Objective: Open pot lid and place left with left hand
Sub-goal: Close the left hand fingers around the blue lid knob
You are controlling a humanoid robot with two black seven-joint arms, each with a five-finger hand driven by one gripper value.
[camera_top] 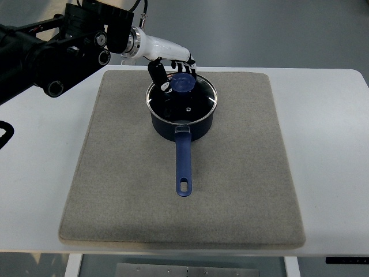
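One hand only is seen, the left hand point(173, 70), w/ fingers point(157, 74) curled about the blue knob point(183, 83) of the lid point(196, 101), seated on the pot point(199, 128) mid-mat point(242, 190); pot handle point(183, 164) is pointed twd robot, bare mat left.

The left hand point(173, 64) partly covers the lid point(182, 98) at the pot's point(181, 124) far rim; whether the fingers point(155, 72) grip the knob point(183, 83) is unclear.

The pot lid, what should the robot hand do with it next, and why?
Probably lift it straight up. The left hand has its fingers around the blue knob, yet the lid looks seated on the pot.
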